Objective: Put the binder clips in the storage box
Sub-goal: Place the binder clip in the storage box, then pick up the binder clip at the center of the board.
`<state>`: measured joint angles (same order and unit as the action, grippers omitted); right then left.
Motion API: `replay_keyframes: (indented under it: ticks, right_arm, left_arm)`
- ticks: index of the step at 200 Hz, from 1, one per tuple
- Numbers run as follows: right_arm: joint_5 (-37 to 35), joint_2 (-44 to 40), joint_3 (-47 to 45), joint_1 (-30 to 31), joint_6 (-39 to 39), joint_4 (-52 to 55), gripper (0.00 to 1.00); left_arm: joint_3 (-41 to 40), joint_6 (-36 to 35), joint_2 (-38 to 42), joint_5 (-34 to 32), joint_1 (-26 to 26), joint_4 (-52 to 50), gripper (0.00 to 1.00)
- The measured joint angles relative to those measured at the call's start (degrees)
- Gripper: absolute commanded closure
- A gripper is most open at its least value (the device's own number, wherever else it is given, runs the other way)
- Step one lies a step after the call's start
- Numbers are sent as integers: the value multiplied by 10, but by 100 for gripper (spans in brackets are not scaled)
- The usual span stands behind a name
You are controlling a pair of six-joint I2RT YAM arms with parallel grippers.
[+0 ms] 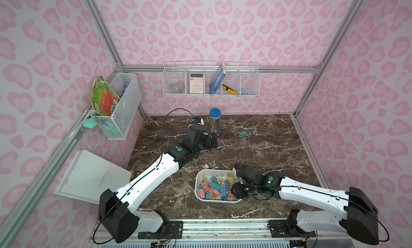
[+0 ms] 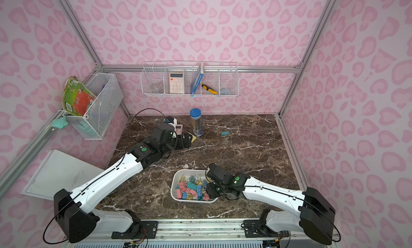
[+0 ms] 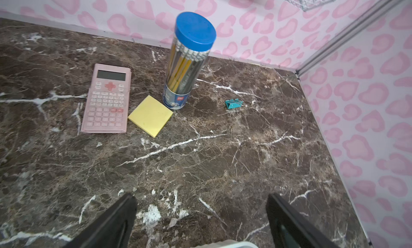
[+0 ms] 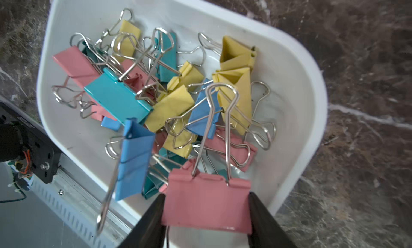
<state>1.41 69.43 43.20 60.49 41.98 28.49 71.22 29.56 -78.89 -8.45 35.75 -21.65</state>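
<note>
Closest to us, a pink binder clip [image 4: 207,209] sits between the fingers of the right gripper [image 4: 206,196]. Its jaws are partly open and press on the clip's two sides, holding it over one end of the storage box [image 4: 307,84]. Beneath it we see the other binder clips [image 4: 169,102], pink, yellow, blue and teal, heaped in the box with their wire handles tangled.

In both top views the box [image 1: 197,191] [image 2: 174,186] sits at about 6 o'clock on the counter [image 1: 267,151], with the right gripper over its 3 o'clock end. One teal binder clip [image 1: 242,133] [image 3: 233,103] lies alone at about 1 o'clock, well apart from the box.

Near 12 o'clock the left gripper [image 3: 200,213] hangs over bare counter, jaws spread wide and holding nothing. Beyond it we see the pencil tube [image 3: 187,64] standing upright, a yellow sticky-note pad [image 3: 150,115] just beside its base, and a pink calculator [image 3: 107,99] beside the pad.
</note>
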Motion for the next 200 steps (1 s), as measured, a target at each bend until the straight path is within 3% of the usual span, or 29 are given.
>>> replay_keyframes:
  ticks: [22, 40, 61, 79, 97, 124, 142, 200]
  right_arm:
    - [-24, -40, 27, -8, 2, -2, 24]
    - [-30, -81, 31, -55, -1, -19, 24]
    - [-12, -116, 22, -179, -18, -42, 31]
    - [20, -100, 33, -336, -28, -64, 33]
    - [44, -19, 85, -432, -55, -85, 32]
    - [56, 120, 192, -459, -110, -108, 33]
    - [69, 228, 279, -469, -116, -108, 28]
    - [150, 476, 417, -482, 48, -198, 27]
  left_arm:
    - [35, -50, -49, 41, 0, 7, 4]
    - [75, -86, -93, 66, 0, 19, 5]
    - [126, -121, -158, 124, 0, 51, 8]
    - [183, -131, -209, 157, 5, 61, 9]
    - [195, -130, -217, 180, 11, 86, 8]
    - [152, -122, -180, 193, 20, 116, 7]
    - [102, -116, -134, 190, 23, 129, 7]
    - [-9, -85, -12, 150, 23, 101, 6]
